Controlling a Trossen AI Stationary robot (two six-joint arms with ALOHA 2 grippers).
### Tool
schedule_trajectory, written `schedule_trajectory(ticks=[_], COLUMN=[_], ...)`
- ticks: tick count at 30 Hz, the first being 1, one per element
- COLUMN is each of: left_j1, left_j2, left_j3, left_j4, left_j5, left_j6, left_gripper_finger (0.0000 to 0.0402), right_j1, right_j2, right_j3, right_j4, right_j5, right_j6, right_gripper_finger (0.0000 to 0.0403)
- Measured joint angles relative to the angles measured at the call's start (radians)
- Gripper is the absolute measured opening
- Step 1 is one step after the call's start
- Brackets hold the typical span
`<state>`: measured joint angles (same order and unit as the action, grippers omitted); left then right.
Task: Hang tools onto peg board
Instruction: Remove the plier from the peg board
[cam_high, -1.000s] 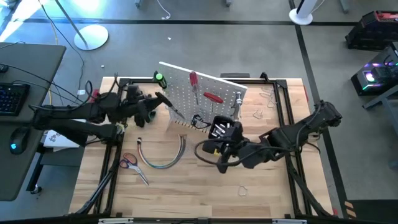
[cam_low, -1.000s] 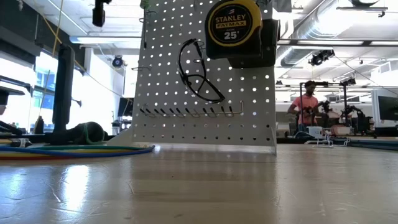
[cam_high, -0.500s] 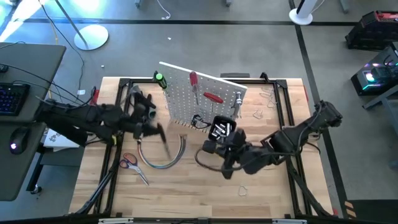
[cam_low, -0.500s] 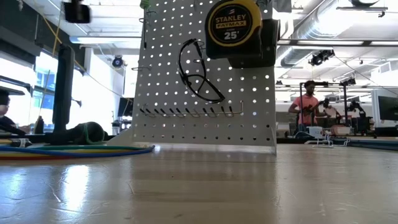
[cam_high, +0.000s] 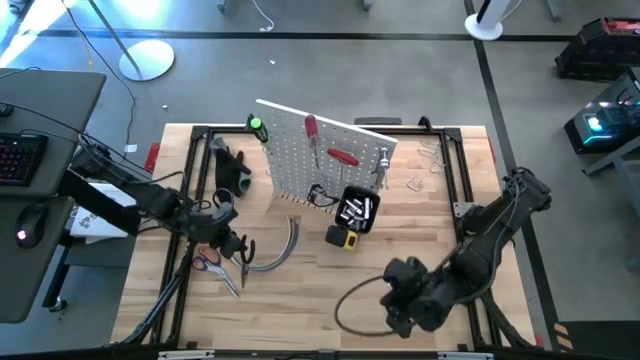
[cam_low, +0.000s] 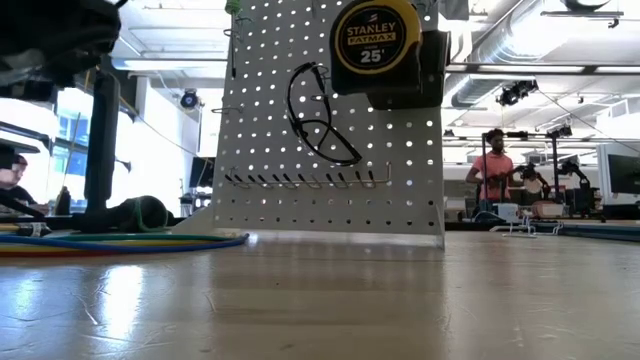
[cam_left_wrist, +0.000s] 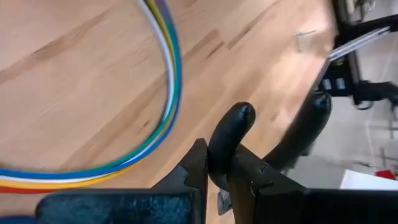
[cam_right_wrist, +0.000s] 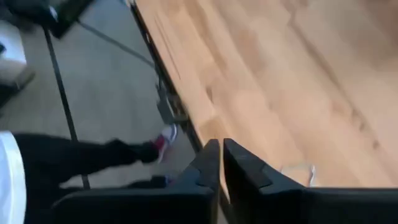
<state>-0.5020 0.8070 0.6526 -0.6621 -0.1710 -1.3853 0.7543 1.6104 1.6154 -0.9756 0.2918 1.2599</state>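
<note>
From above, the left gripper (cam_high: 243, 252) is hovering beside the scissors (cam_high: 208, 261), the right gripper (cam_high: 392, 312) is moving near the table's front, and the peg board (cam_high: 320, 150) is standing centre-back; in the left wrist view, the fingers are clamping black pliers (cam_left_wrist: 231, 134), risking snagging the cables (cam_left_wrist: 163, 93); in the right wrist view, the jaws are closed, empty.

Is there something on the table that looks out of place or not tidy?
Yes. The peg board stands skewed to the table edges. The red-handled scissors lie loose beside the coloured cables, not hung. The left gripper, shut on black pliers, is near them.
</note>
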Motion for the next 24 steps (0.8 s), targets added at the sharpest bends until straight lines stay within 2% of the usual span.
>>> schedule_trajectory(ticks=[3, 6, 9, 11, 15, 17, 20, 24], left_j1=[-0.004, -0.003, -0.003, -0.002, -0.002, -0.002, -0.002, -0.002], left_j2=[0.011, 0.018, 0.018, 0.018, 0.018, 0.018, 0.018, 0.018], left_j3=[-0.035, -0.042, -0.042, -0.042, -0.042, -0.042, -0.042, -0.041], left_j4=[0.038, 0.04, 0.043, 0.041, 0.042, 0.041, 0.042, 0.034], left_j5=[-0.007, -0.052, -0.104, -0.131, -0.145, -0.142, -0.145, -0.164], left_j6=[-0.026, -0.036, -0.066, -0.08, -0.08, -0.08, -0.08, -0.079], left_gripper_finger=[0.0026, 0.0026, 0.0026, 0.0031, 0.0063, 0.0073, 0.0076, 0.0069], right_j1=[0.029, 0.043, 0.047, 0.045, 0.031, 0.031, 0.03, 0.022], right_j2=[0.045, 0.104, 0.155, 0.174, 0.172, 0.165, 0.148, 0.138], right_j3=[0.0, -0.001, -0.006, -0.045, -0.183, -0.251, -0.331, -0.354], right_j4=[-0.021, -0.108, -0.162, -0.133, 0.039, 0.07, 0.084, 0.135], right_j5=[-0.078, -0.157, -0.171, -0.181, -0.309, -0.375, -0.405, -0.406], right_j6=[0.03, 0.102, 0.168, 0.188, 0.214, 0.248, 0.297, 0.281], right_gripper_finger=[0.0044, 0.0097, 0.0146, 0.0166, 0.0177, 0.0178, 0.0178, 0.0178])
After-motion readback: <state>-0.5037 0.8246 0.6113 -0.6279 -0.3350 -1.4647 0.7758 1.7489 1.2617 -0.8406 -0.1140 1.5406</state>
